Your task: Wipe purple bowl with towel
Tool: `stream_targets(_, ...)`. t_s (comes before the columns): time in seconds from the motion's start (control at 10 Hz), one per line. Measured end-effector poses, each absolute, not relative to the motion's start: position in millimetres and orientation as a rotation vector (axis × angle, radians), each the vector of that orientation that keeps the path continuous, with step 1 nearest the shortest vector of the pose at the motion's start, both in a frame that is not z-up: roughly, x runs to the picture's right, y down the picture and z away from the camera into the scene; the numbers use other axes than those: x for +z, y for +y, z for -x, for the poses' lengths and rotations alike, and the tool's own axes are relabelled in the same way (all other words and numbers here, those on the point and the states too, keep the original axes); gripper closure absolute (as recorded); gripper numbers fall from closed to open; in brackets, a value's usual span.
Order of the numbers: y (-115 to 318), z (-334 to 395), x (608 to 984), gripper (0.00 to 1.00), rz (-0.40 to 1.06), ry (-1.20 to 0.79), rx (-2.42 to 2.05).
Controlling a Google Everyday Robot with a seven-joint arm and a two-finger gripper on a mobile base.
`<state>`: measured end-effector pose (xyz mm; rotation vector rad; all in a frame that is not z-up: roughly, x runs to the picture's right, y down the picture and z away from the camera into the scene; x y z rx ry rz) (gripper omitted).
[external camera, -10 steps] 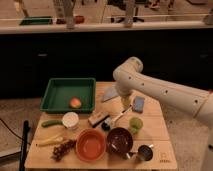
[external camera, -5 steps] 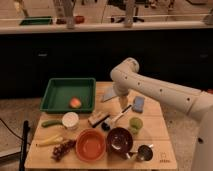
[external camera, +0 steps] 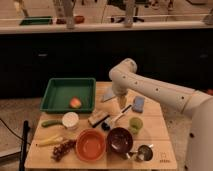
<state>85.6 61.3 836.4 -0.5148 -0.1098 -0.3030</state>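
The purple bowl [external camera: 120,140] sits at the front of the wooden table, right of the orange bowl [external camera: 90,145]. The grey-blue towel [external camera: 108,95] lies folded in a rough triangle at the back of the table, beside the green tray. My gripper [external camera: 121,102] hangs from the white arm and points down just right of the towel, well above the table. It is behind the purple bowl and well apart from it. It looks empty.
A green tray [external camera: 60,82] holds an apple [external camera: 75,102]. A blue sponge pad [external camera: 138,104], green cup [external camera: 135,124], metal cup [external camera: 144,152], brush [external camera: 99,118], white cup [external camera: 70,120], cucumber [external camera: 50,122], banana [external camera: 50,141] and grapes [external camera: 62,149] crowd the table.
The arm and gripper have shifted slightly left, closer to the towel. The towel and the bowls have not moved.
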Motion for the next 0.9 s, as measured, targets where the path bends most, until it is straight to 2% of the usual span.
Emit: stream_targets(0.9,67.3,-80.5,870.0,0.2,0.525,-0.131,-0.309)
